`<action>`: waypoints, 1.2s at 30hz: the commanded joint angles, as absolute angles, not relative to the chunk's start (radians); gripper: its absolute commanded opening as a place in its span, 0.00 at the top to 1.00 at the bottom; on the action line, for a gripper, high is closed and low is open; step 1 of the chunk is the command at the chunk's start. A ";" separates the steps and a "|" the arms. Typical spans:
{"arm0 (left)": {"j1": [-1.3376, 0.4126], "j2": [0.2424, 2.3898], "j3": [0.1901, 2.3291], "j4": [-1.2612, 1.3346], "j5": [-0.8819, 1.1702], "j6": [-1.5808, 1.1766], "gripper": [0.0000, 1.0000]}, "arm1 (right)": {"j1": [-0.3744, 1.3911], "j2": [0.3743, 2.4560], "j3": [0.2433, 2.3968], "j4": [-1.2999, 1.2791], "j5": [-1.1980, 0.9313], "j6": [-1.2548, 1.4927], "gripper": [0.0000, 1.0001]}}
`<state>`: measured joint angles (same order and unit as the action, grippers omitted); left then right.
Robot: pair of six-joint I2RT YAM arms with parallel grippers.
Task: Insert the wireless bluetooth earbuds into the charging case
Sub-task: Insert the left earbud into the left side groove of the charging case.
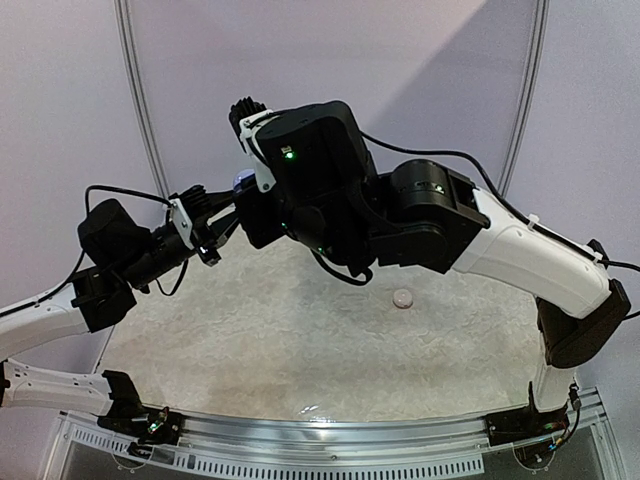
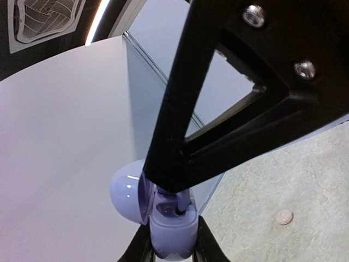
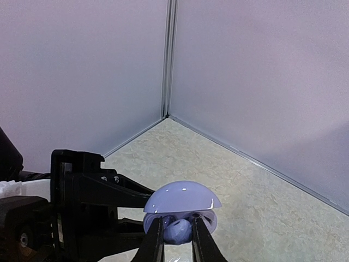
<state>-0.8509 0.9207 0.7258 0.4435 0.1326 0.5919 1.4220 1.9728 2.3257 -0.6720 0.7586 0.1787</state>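
Observation:
The charging case (image 2: 172, 236), a pale lavender pebble with its lid (image 2: 125, 192) swung open, is held up in the air, and my left gripper (image 2: 172, 243) is shut on its base. My right gripper (image 3: 178, 236) is shut on one of the earbuds (image 3: 180, 231) and holds it at the open case (image 3: 182, 197), under the raised lid. In the left wrist view the earbud's stem (image 2: 184, 203) reaches into a socket, and a right finger (image 2: 180, 109) crosses in front. In the top view the case (image 1: 242, 181) shows between both arms. A small round pale pink disc lies on the table.
The pale mottled table mat (image 1: 300, 340) lies below both arms. Lavender-grey walls meet in a corner (image 3: 166, 112) behind the case. The pale pink disc sits to the right, under the right arm's forearm (image 1: 520, 250). A metal rail (image 1: 330, 432) runs along the near edge.

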 commanded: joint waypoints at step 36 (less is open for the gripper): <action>-0.865 0.870 0.735 0.402 0.256 0.256 1.00 | 1.400 2.037 2.360 -0.639 0.788 0.101 0.65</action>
<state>-0.8505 0.9066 0.7200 0.4004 0.1635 0.3775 1.4200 2.0182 2.3348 -0.6174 0.7490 0.0994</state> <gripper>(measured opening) 0.211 0.350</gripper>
